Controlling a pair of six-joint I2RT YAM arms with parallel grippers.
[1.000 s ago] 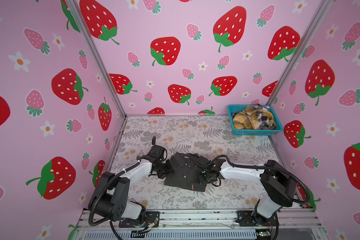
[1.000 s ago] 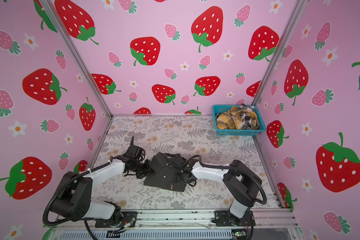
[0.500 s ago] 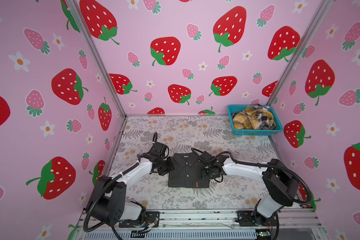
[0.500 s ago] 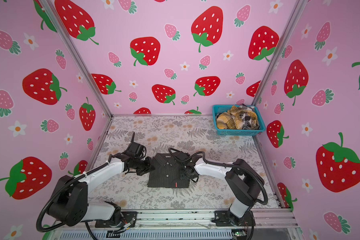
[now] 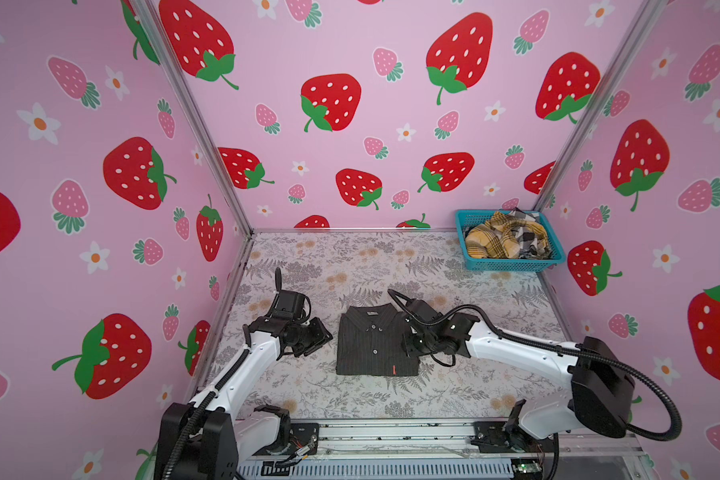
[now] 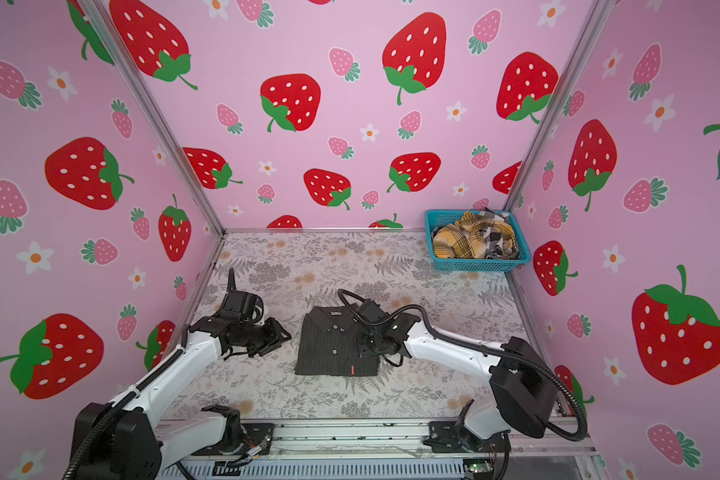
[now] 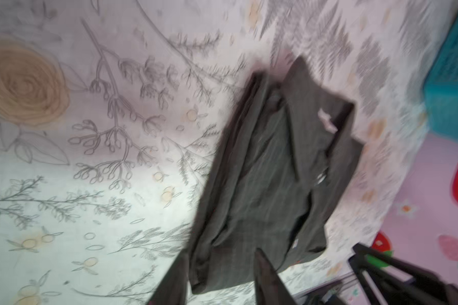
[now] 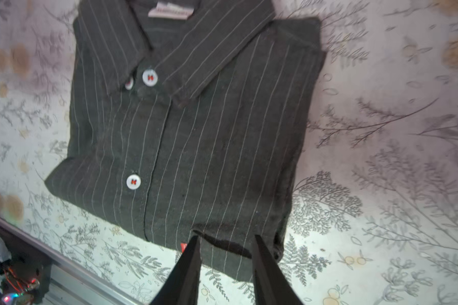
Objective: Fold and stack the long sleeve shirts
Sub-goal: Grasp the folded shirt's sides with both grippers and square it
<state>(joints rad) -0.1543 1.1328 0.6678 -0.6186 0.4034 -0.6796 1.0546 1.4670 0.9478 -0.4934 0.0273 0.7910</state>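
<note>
A dark charcoal pinstriped shirt (image 5: 375,345) (image 6: 333,349) lies folded as a flat rectangle mid-table, collar toward the back wall. Its buttons and collar show sharply in the right wrist view (image 8: 196,118); it is blurred in the left wrist view (image 7: 275,171). My left gripper (image 5: 323,336) (image 7: 221,253) stands open just left of the shirt, holding nothing. Over the shirt's right edge, my right gripper (image 5: 408,345) (image 8: 225,237) has its jaws apart above the front corner. A mustard plaid shirt (image 5: 495,241) and a black-white check shirt (image 5: 528,239) lie crumpled in the basket.
The teal mesh basket (image 5: 512,264) (image 6: 474,264) sits in the back right corner against the wall. Pink strawberry walls close three sides. A metal rail (image 5: 391,432) with both arm bases runs along the table's front edge.
The charcoal shirt went from a slightly skewed fold on the table to a flat folded rectangle. My left gripper opened and drew back to the left. The right jaws widened slightly.
</note>
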